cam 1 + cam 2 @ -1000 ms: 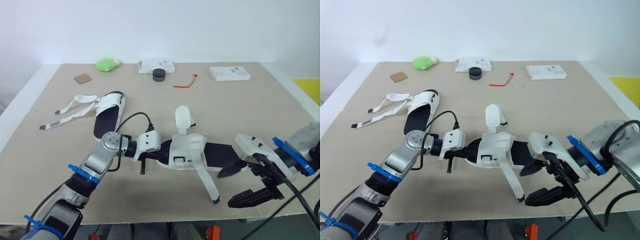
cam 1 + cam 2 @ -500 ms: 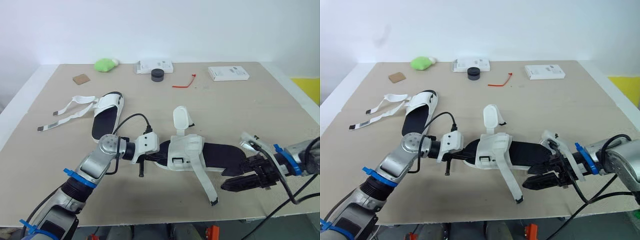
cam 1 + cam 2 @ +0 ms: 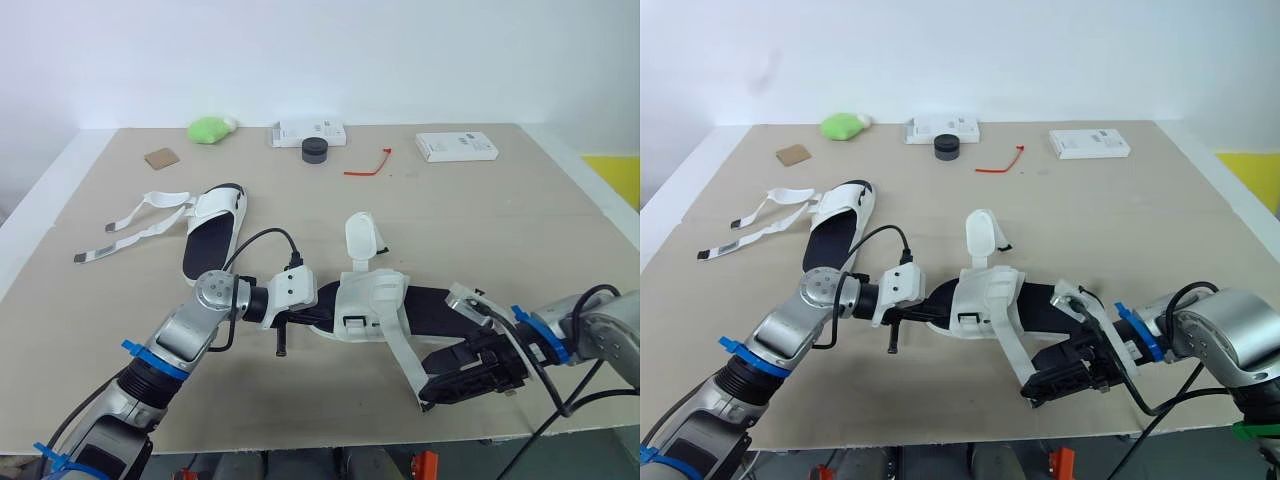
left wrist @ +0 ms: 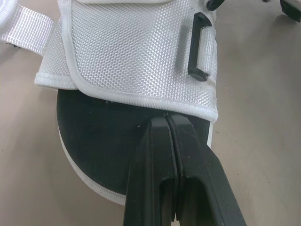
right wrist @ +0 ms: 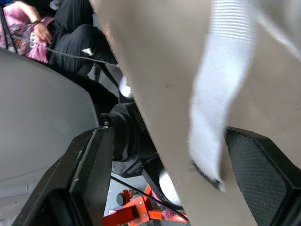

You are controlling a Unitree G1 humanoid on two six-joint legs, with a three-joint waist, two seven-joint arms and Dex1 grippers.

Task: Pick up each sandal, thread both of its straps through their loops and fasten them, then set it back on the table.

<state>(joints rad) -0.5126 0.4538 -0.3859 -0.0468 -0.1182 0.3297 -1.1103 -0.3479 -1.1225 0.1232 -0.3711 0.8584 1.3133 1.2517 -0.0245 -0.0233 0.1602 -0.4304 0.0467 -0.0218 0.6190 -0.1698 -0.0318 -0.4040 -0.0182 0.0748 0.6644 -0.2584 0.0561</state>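
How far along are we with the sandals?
Done: nothing; no strap is fastened. In hand: the left claw, shut, sits on the sole of the near sandal, and the open right claw brackets the tip of its loose strap. Left: thread and fasten that and the upright strap, then the far sandal, whose straps lie loose on the table.

Second sandal (image 3: 214,226) behind-left of near sandal (image 3: 372,300) (both on table (image 3: 520,210))
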